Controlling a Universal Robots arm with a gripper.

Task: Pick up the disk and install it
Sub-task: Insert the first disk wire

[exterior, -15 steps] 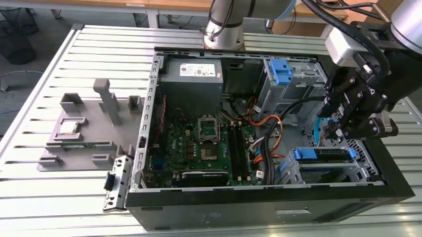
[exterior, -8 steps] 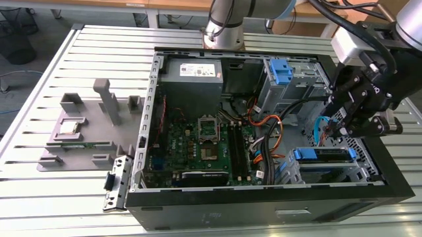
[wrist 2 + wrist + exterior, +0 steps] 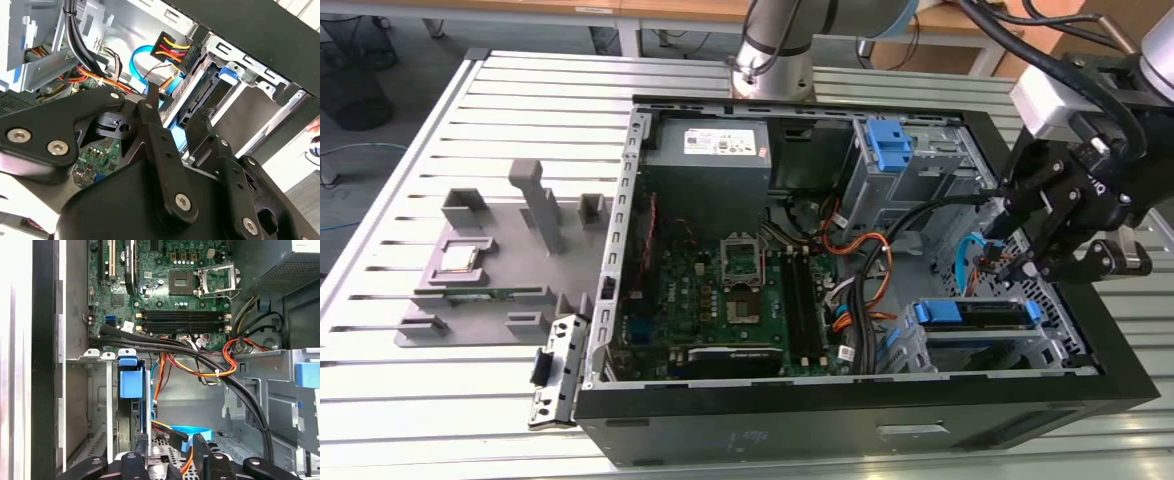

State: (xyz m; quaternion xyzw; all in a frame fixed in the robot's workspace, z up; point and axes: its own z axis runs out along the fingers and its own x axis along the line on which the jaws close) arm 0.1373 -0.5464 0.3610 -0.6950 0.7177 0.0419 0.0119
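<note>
The disk (image 3: 971, 313) sits in the drive cage at the front corner of the open computer case, on the exterior view's right, with its blue carrier frame showing. In the first wrist view the disk (image 3: 131, 385) stands on edge in its slot. In the second wrist view, the disk's dark edge (image 3: 197, 97) lies inside the metal cage. My gripper (image 3: 1010, 262) hangs just above and behind that cage. The gripper (image 3: 171, 452) is open, its black fingers (image 3: 151, 95) apart with nothing held. A blue data cable and orange-yellow power wires lie beneath them.
The grey power-supply box (image 3: 707, 143) fills the case's far corner. A bare blue bracket (image 3: 887, 150) sits in the upper bay. Thick black cables (image 3: 200, 357) cross the green motherboard (image 3: 734, 290). A grey parts fixture (image 3: 507, 250) stands on the slatted table at the exterior view's left.
</note>
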